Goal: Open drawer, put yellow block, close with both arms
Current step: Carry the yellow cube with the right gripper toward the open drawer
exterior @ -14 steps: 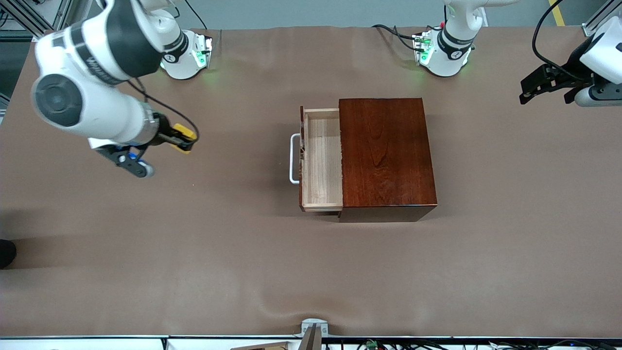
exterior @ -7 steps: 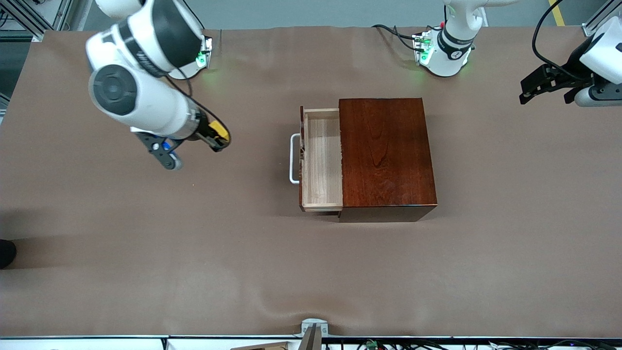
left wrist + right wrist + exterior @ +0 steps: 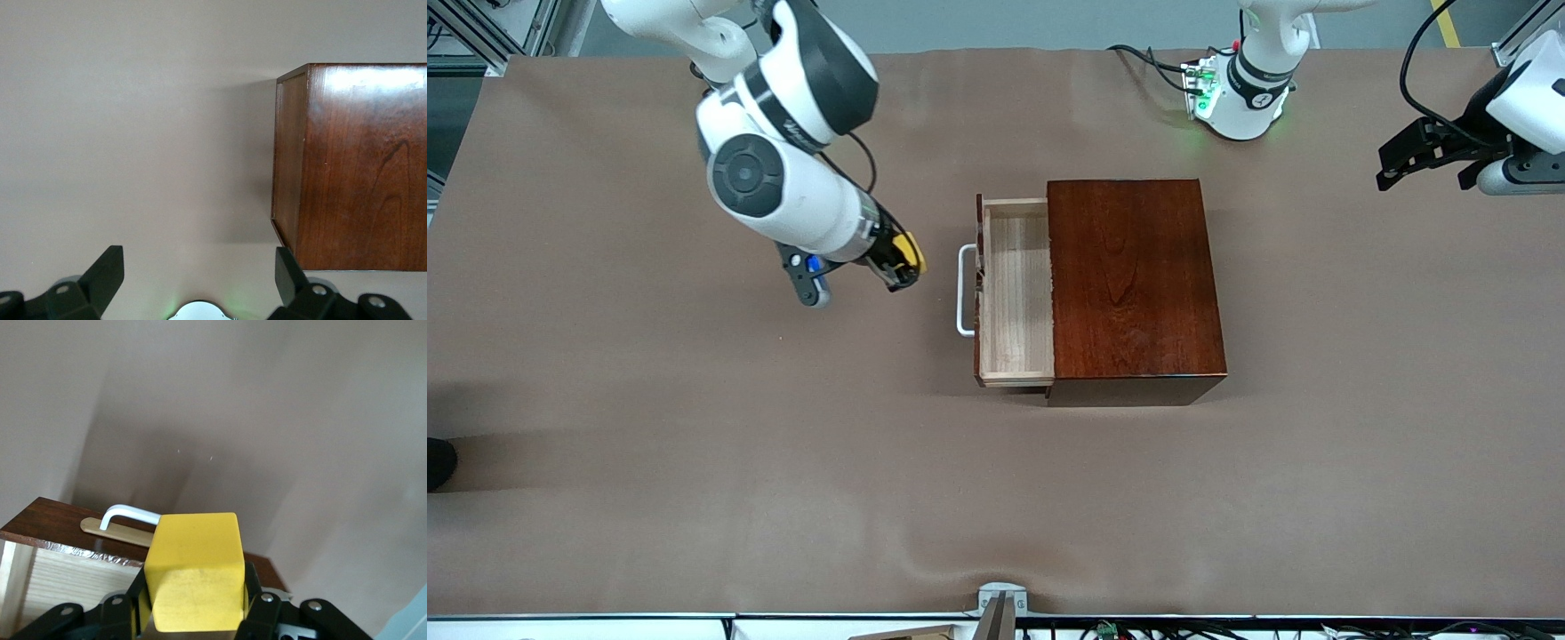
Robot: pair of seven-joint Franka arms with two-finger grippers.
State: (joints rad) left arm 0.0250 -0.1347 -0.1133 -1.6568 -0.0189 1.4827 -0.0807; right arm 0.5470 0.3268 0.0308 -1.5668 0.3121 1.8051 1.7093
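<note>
The drawer (image 3: 1016,293) stands pulled out of the dark mahogany box (image 3: 1134,280), its pale-wood tray empty and its white handle (image 3: 964,291) toward the right arm's end. My right gripper (image 3: 900,260) is shut on the yellow block (image 3: 910,250) and holds it in the air over the table beside the handle. In the right wrist view the block (image 3: 195,570) sits between the fingers, with the drawer (image 3: 60,577) and handle (image 3: 130,515) below. My left gripper (image 3: 1427,160) is open and waits over the table at the left arm's end, with the box (image 3: 353,160) in its wrist view.
The brown table cover (image 3: 783,462) spreads around the box. The arm bases (image 3: 1245,89) stand along the table edge farthest from the front camera. A small metal fixture (image 3: 1000,604) sits at the edge nearest the front camera.
My right arm has carried the yellow block from the right arm's end of the table toward the drawer. The left arm has not moved.
</note>
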